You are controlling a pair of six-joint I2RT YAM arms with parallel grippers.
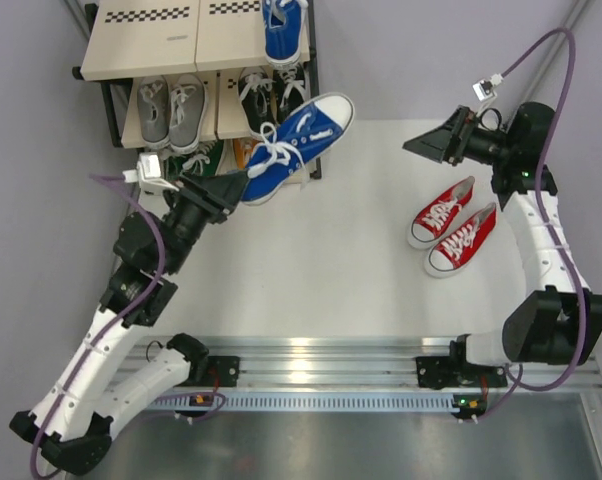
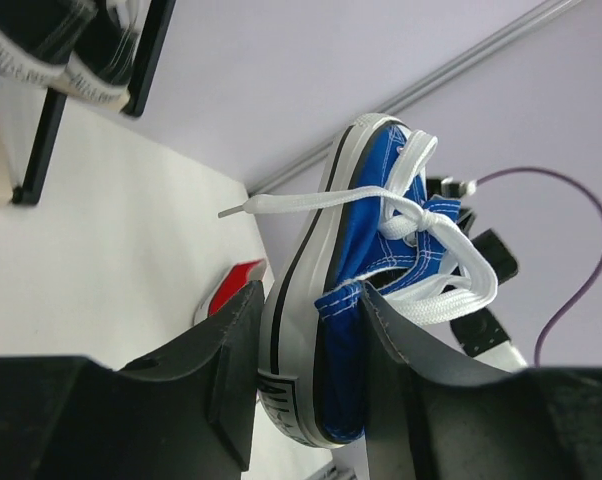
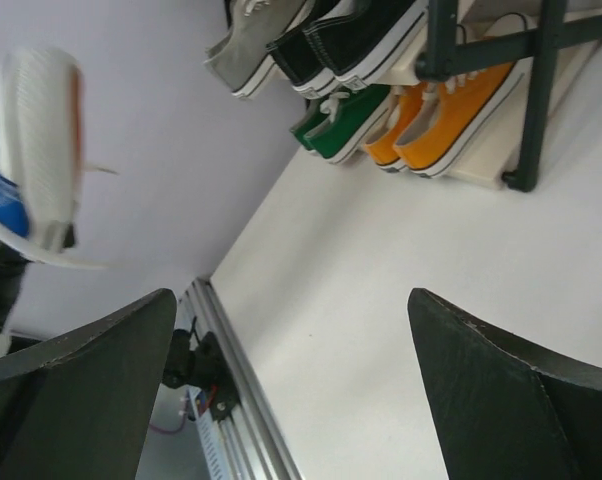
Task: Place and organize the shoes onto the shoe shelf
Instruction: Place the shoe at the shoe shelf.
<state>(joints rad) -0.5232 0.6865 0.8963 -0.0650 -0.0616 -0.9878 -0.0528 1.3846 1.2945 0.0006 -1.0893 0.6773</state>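
1. Left jaws: closed part-way on the heel of a blue shoe (image 1: 301, 140), one finger against the sole and the other inside the collar. The shoe hangs in the air just in front of the shoe shelf (image 1: 141, 45), at its right end, toe up and away from the arm.
2. Right jaws: spread wide with nothing between them, hovering well to the right of the shelf near the red pair (image 1: 453, 225), which lies on the desk (image 1: 321, 270).
3. Shelf contents: the second blue shoe (image 1: 283, 35) is at the right end of the top tier. The grey pair (image 1: 171, 110) and black pair (image 1: 266, 95) are on the middle tier, and the green pair (image 1: 196, 160) and orange pair (image 3: 431, 130) are on the lowest.
4. Handling (judgement): the shoe is light. The canvas upper is soft and will fold under a pinch, while the rubber sole is stiff and grippy. The heel is the best place to hold it, with sole and collar clamped together.
5. Risk (judgement): loose laces hang below the shoe and could snag the shelf frame.
6. Likely slot: the top tier, just left of its mate.
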